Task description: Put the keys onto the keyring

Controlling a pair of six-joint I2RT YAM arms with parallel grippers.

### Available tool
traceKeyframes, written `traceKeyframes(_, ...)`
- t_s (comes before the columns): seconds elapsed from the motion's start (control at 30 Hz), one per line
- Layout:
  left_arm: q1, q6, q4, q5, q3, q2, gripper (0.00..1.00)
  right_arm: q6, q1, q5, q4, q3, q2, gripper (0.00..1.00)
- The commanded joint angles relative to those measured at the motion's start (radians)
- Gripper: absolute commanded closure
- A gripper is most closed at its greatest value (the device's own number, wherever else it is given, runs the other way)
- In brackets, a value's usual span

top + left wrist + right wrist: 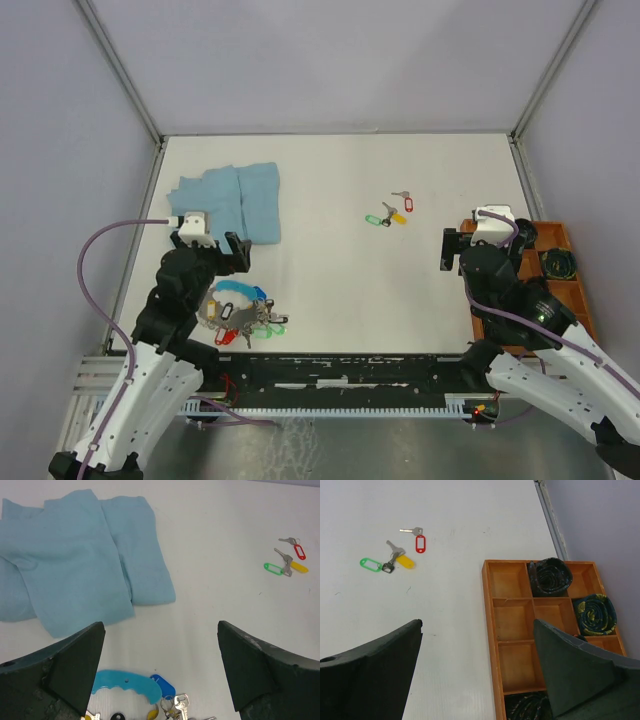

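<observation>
Keys [395, 551] lie beyond right end effector [477, 625].

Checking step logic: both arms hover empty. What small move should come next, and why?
Probably swing the right gripper, open and empty, forward and left toward the red-tagged key, which lies clear of the touching green and yellow pair.

1. The keys [394, 550] are of silver metal with a slight shine; their tags [420, 543] are smooth plastic in green, yellow and red.
2. The cloth [75, 560] is soft blue fabric, matt, with a fine woven look.
3. The tray [488, 630] is orange-brown wood, smooth, with little shine.
4. The table [400, 290] has a white, matt, smooth top.
5. The curved handle [125, 684] is light blue plastic, smooth and a little glossy.
</observation>
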Motion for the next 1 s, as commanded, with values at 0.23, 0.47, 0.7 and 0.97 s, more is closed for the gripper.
traceKeyframes(0.23,0.006,-0.074,0.022,0.028,0.017,0.009,0.01,-0.008,0.0,-0.001,0.033,0.008,-0.007,0.0)
traceKeyframes(0.47,0.006,-0.197,-0.031,0.004,0.044,0.041,0.01,-0.01,0.0,-0.089,0.011,0.014,0.0,0.0)
traceKeyframes(0.7,0.005,-0.343,-0.106,0.125,0.059,0.067,0.01,0.011,0.0,-0.148,0.023,-0.011,-0.012,0.0)
traceKeyframes(0.97,0.006,-0.553,-0.202,0.024,-0.038,0.11,0.02,0.02,0.0,-0.17,0.017,-0.024,-0.007,0.0)
